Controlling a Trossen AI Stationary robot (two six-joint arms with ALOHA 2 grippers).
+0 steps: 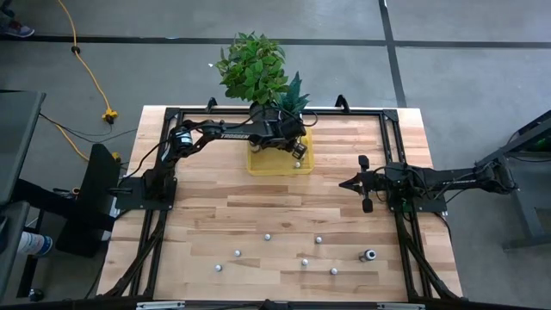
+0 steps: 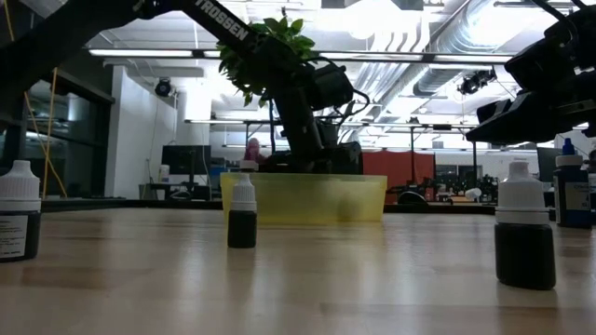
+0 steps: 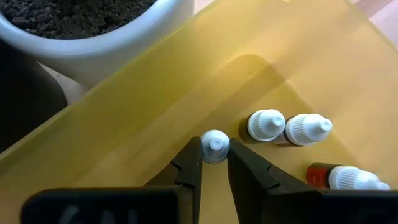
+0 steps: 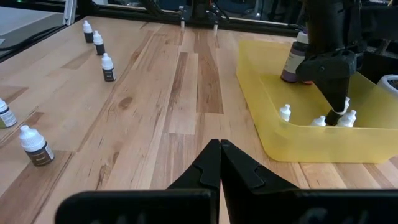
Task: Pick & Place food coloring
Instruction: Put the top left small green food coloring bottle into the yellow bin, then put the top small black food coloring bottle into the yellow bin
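- Six small bottles [image 1: 267,235] are standing scattered across the lower part of the high view, well apart from each other; one larger dark one [image 1: 369,255] is sitting at lower right.
- In the low view, a dark bottle [image 2: 242,213] is standing at centre, another [image 2: 524,226] at right and one [image 2: 19,210] at the left edge, all in front of the tray [image 2: 368,200].
- The right gripper [image 4: 219,147] is waiting at middle right of the high view, its fingers pressed together and holding nothing.
- The left gripper [image 3: 214,163] is reaching down into the yellow tray [image 1: 258,164] at upper centre, fingers opening narrowly around the white cap of a bottle [image 3: 215,146].
- Two more capped bottles [image 3: 265,125] are standing just beside it on the tray floor, and a red-bodied one [image 3: 347,177] is standing near them.
- A white pot [image 3: 106,46] of dark soil is crowding the tray's far wall.
- The leafy plant [image 1: 252,65] is rising behind the tray at top centre.
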